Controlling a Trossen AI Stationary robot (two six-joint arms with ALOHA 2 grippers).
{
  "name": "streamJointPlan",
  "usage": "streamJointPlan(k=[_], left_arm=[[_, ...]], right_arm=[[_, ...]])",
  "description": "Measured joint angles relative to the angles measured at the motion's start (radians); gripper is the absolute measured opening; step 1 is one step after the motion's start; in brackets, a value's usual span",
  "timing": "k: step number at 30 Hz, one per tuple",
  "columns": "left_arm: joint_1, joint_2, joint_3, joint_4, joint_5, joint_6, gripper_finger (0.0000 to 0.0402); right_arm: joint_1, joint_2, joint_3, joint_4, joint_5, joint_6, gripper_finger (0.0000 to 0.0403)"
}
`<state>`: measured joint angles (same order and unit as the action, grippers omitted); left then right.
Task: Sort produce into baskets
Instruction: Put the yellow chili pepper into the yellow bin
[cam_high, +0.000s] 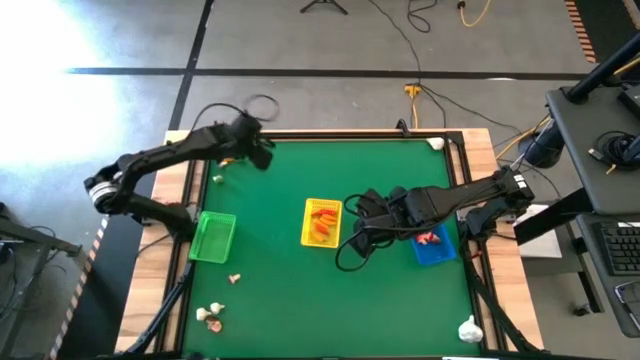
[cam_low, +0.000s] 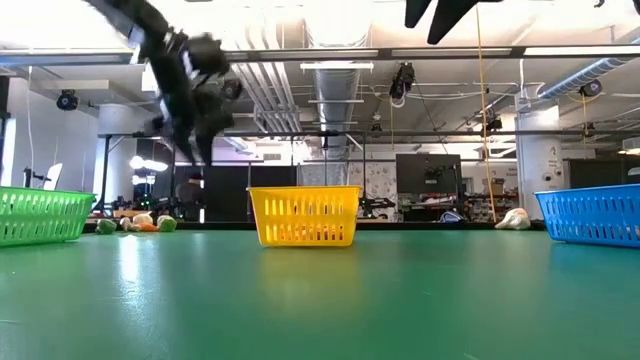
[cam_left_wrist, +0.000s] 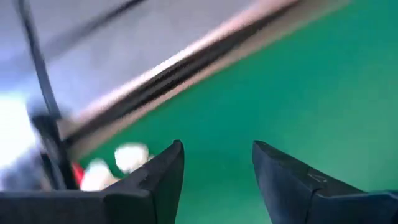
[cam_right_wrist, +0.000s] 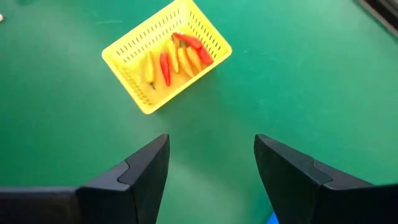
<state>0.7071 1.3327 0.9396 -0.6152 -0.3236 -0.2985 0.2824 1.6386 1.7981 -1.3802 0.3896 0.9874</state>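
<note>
From above, the left hand (cam_high: 262, 152) hovers at the table's (cam_high: 380, 300) far-left corner, just right of a small produce piece (cam_high: 217, 179), green basket (cam_high: 213, 237) nearer. Its wrist view shows fingers apart, empty (produce blurred). The right hand (cam_right_wrist: 211, 168) waits open near the yellow basket (cam_right_wrist: 127, 68).

Table surface (cam_high: 380, 290): green cloth-like mat, showing matt with a soft sheen in the low view. Table frame (cam_high: 170, 180): pale wood showing at the edges. Yellow basket (cam_right_wrist: 134, 46), green basket (cam_high: 212, 238), blue basket (cam_low: 590, 215): perforated plastic, looking smooth and slightly glossy. Chili pieces (cam_right_wrist: 180, 56): appearing glossy, plastic-like. Right gripper (cam_right_wrist: 211, 180) fingers (cam_right_wrist: 143, 177): looking matt dark plastic.
</note>
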Motion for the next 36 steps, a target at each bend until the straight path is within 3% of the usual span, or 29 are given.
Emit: streamJointPlan(k=[5, 7, 14, 21, 25, 29, 33, 36], left_arm=[[0.176, 0.014, -0.157, 0.203, 0.182, -0.365, 0.0164], [0.208, 0.013, -0.202, 0.259, 0.172, -0.473, 0.0162], [0.235, 0.012, -0.269, 0.228, 0.028, -0.726, 0.0161], [0.235, 0.012, -0.312, 0.203, -0.001, -1.065, 0.0161], [0.236, 0.012, -0.329, 0.093, -0.077, -1.185, 0.0161], [0.240, 0.012, -0.333, 0.151, -0.072, -1.200, 0.0161], [0.220, 0.012, -0.292, 0.181, -0.037, -1.178, 0.0161], [0.218, 0.015, -0.256, 0.180, -0.058, -1.225, 0.0161]], right_arm=[[-0.027, 0.000, 0.000, 0.002, 0.004, -0.017, 0.0226], [-0.036, 0.000, 0.000, 0.002, 0.004, -0.019, 0.0226], [-0.041, 0.000, 0.000, 0.002, -0.004, -0.019, 0.0226], [-0.041, 0.000, 0.000, 0.002, -0.004, -0.038, 0.0226], [-0.043, 0.000, 0.000, 0.003, -0.004, -0.042, 0.0226], [-0.067, 0.000, 0.000, 0.011, -0.004, -0.110, 0.0226], [-0.149, 0.000, 0.000, 0.071, -0.018, -0.314, 0.0226], [-0.254, 0.000, 0.000, 0.153, -0.111, -0.516, 0.0226]])
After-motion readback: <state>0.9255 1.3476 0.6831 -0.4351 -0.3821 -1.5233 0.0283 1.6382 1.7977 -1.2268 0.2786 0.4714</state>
